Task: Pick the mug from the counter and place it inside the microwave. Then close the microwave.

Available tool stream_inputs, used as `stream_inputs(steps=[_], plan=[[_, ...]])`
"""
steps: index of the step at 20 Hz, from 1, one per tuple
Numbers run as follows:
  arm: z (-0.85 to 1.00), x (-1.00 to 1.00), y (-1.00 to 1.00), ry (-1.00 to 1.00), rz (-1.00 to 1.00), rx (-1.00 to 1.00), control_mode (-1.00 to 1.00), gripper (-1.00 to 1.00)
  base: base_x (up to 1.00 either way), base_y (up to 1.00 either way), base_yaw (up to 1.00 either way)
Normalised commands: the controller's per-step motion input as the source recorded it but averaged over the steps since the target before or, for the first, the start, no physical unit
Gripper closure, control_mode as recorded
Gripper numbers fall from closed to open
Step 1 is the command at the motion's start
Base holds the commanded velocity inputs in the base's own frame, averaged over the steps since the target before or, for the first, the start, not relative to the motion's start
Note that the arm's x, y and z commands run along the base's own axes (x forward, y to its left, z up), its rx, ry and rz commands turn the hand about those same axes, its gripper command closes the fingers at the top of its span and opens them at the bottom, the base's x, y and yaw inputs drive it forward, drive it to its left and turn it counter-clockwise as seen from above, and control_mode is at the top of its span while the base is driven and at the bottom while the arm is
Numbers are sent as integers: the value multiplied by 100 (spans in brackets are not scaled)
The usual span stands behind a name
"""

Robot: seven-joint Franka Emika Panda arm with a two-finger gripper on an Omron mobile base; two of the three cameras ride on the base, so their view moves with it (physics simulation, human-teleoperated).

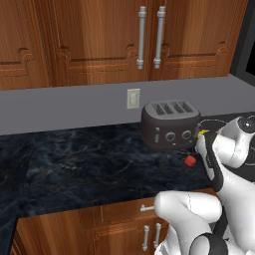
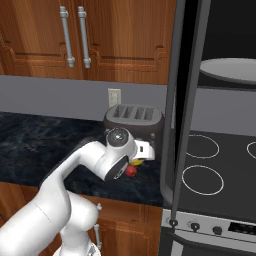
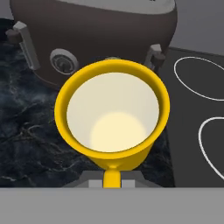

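mug (image 3: 112,116) — handle in closed jaws | before toaster (image 3: 94,33)

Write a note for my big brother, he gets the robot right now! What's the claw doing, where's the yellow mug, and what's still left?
Gripper: shut on the mug's handle.
Mug: yellow, empty, in front of the toaster, over the counter beside the stovetop; whether it is lifted cannot be told.
Microwave: up on the right, door wide open, turntable plate bare.
Done: mug grasped.
Left: carry it onto the plate, let go, shut the door.
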Motion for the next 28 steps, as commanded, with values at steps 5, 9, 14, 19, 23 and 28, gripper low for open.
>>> stream_inputs(steps=[5,9,14,19,23,28], plan=[[61,-8,25,9,-16,3,-100,100,0,0,0],[39,-21,46,16,-17,13,-100,100,0,0,0],[-11,-21,45,19,-11,9,-100,100,0,0,0],[-27,-16,62,1,0,12,-100,100,0,0,0],[-2,-2,61,-1,0,11,-100,100,0,0,0],[12,-1,36,-5,0,3,-100,100,0,0,0]])
